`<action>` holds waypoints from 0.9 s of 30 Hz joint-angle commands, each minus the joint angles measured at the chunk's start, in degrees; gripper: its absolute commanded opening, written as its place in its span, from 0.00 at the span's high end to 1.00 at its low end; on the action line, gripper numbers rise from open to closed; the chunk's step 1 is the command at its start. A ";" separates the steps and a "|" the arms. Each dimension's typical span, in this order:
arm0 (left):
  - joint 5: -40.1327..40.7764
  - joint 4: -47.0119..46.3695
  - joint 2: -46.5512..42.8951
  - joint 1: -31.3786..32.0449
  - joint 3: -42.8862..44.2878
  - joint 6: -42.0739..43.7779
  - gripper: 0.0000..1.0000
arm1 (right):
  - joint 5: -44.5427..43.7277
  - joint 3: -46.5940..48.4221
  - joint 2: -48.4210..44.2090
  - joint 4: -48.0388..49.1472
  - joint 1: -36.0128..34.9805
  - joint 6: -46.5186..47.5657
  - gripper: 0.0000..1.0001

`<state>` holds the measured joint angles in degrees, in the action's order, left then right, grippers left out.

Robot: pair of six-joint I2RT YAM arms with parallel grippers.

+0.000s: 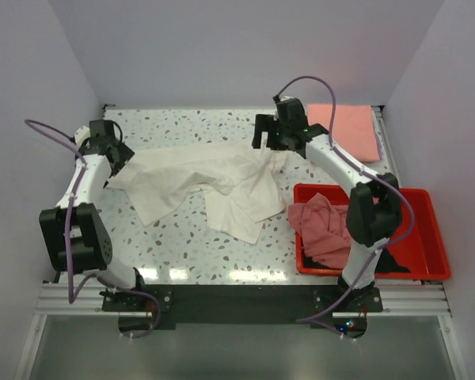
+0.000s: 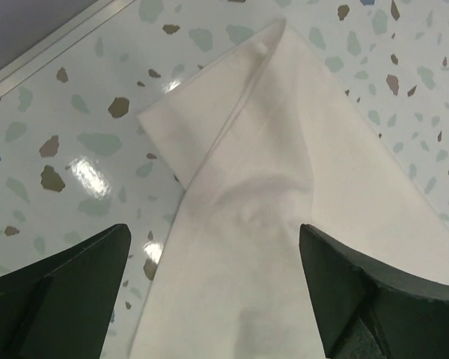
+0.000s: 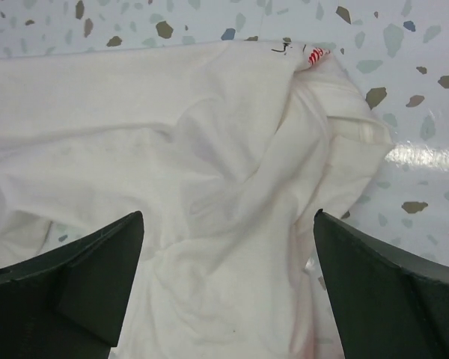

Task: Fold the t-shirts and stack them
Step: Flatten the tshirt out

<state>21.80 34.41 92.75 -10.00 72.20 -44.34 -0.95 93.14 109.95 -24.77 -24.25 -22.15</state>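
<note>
Left tool point(image 2: 215, 239) and right tool point(image 3: 228, 224) both gape wide; white t-shirt point(image 1: 222, 186) lies rumpled beneath them.

The table point(image 1: 182, 245) has a white top with little grey, brown and blue-green specks. Bright light makes shiny spots on it. Plain pale walls point(image 1: 245, 47) stand close on three sides. A silver metal rail point(image 1: 416, 299) runs along the near edge, above a grey floor point(image 1: 237, 352).

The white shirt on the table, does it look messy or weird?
Yes. The white cloth t-shirt lies crumpled and twisted across the speckled table, not spread flat. The dusty-pink cloth shirt is heaped loosely in the red plastic bin.
</note>
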 commanded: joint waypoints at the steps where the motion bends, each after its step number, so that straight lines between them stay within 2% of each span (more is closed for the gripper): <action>1: -4.74 -2.68 -8.44 -0.11 -8.55 -1.10 0.00 | 0.16 -6.81 -9.56 4.55 0.08 -1.40 0.01; 5: -7.99 -3.38 -17.94 0.07 -19.97 -3.56 0.00 | 0.16 -18.66 -19.32 9.11 0.08 -3.07 0.01; 6: -9.40 -4.26 -21.52 0.07 -25.04 -3.91 0.00 | 0.68 -20.44 -20.90 9.91 -0.01 -4.12 0.01; 9: -14.32 -6.29 -26.90 0.16 -33.23 -4.18 0.00 | 0.86 -25.90 -26.70 11.15 0.08 -5.09 0.01; 15: -15.83 -4.52 -31.31 1.38 -39.50 -4.79 0.00 | 0.86 -31.09 -33.22 10.45 0.08 -5.01 0.01; 18: -15.74 -4.71 -29.91 1.74 -39.69 -4.36 0.01 | 2.53 -33.28 -35.77 11.24 0.08 -5.01 0.01; 20: -16.52 -4.88 -27.73 2.00 -39.16 -4.01 0.07 | 2.45 -34.78 -37.08 11.41 -0.01 -5.09 0.01; 21: -16.88 -5.14 -26.41 2.18 -38.64 -3.66 0.16 | 2.44 -35.48 -37.61 11.07 -0.01 -5.27 0.01; 22: -16.62 -5.06 -26.39 2.18 -38.63 -3.56 0.16 | 2.44 -35.49 -37.62 11.06 0.08 -5.27 0.01; 23: -16.44 -5.06 -25.26 2.18 -38.37 -3.48 0.26 | 2.10 -36.10 -37.79 10.98 -0.01 -5.18 0.01; 25: -16.35 -5.32 -24.55 2.53 -37.75 -3.30 0.32 | 1.66 -36.89 -38.06 10.71 0.08 -5.44 0.01; 26: -16.35 -5.41 -23.94 2.70 -37.49 -3.30 0.39 | 1.65 -37.15 -38.23 10.80 0.08 -5.53 0.01; 27: -16.35 -5.84 -23.76 2.88 -37.40 -3.21 0.41 | 1.65 -37.33 -38.41 10.89 0.08 -5.53 0.01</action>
<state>5.98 30.83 68.42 -7.75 32.53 -47.46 0.97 56.77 73.10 -16.01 -24.25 -26.96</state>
